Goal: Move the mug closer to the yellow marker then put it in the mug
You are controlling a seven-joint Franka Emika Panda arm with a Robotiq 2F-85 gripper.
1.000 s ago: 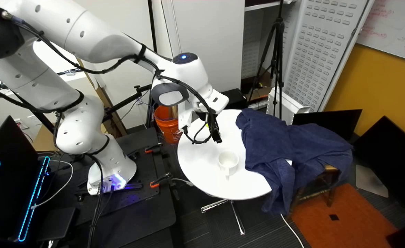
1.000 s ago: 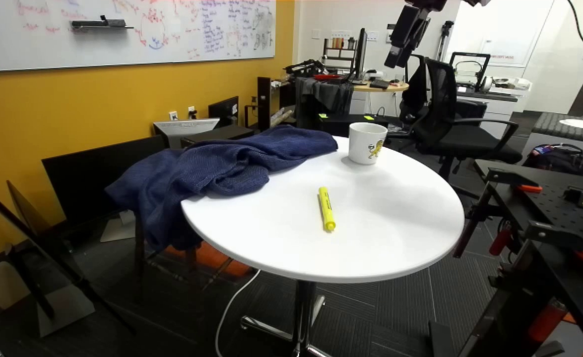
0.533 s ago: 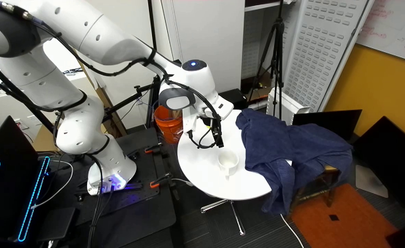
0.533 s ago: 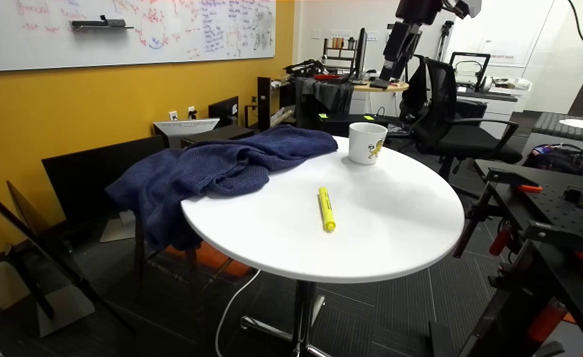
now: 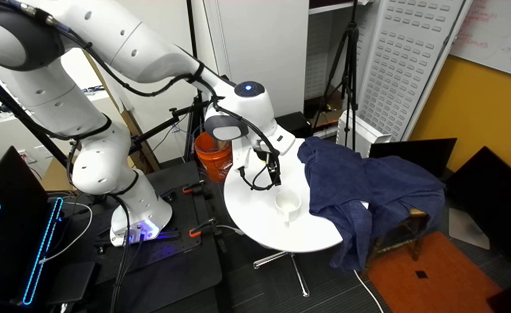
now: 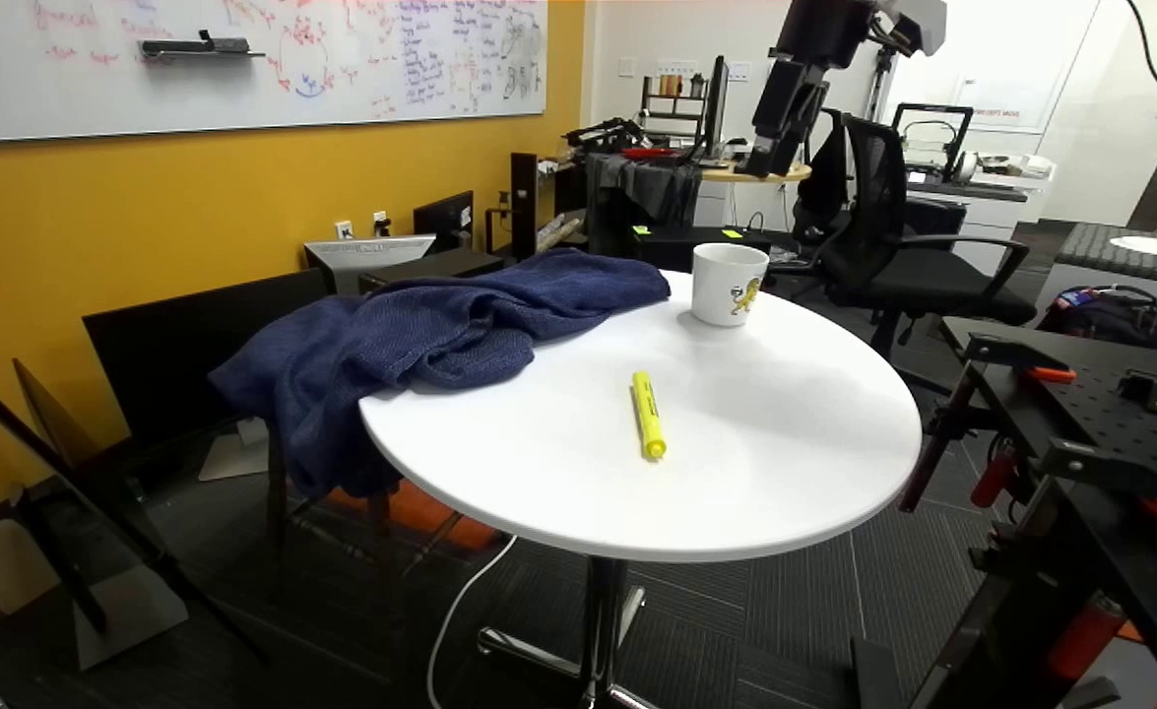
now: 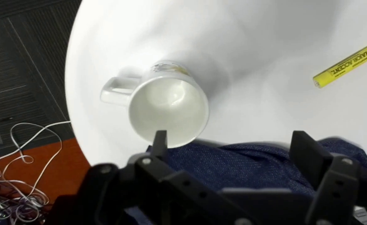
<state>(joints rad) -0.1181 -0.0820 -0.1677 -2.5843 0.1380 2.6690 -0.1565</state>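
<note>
The white mug stands upright near the edge of the round white table; in the wrist view the mug shows its open, empty inside, handle to the left. The yellow marker lies flat on the table, apart from the mug. In the wrist view the marker is at the right and cut off by the frame. In an exterior view it is almost hidden behind the arm. My gripper is open and empty, above the table; its left finger overlaps the mug's rim in that view. In an exterior view my gripper is higher than the mug.
A dark blue cloth covers one side of the table and hangs over its edge, close to the mug; it lies below the jaws in the wrist view. An orange bucket and a black tripod stand beyond the table.
My gripper has come down and moved nearer the mug, slowing in the last half second. The mug and the marker have not moved.
</note>
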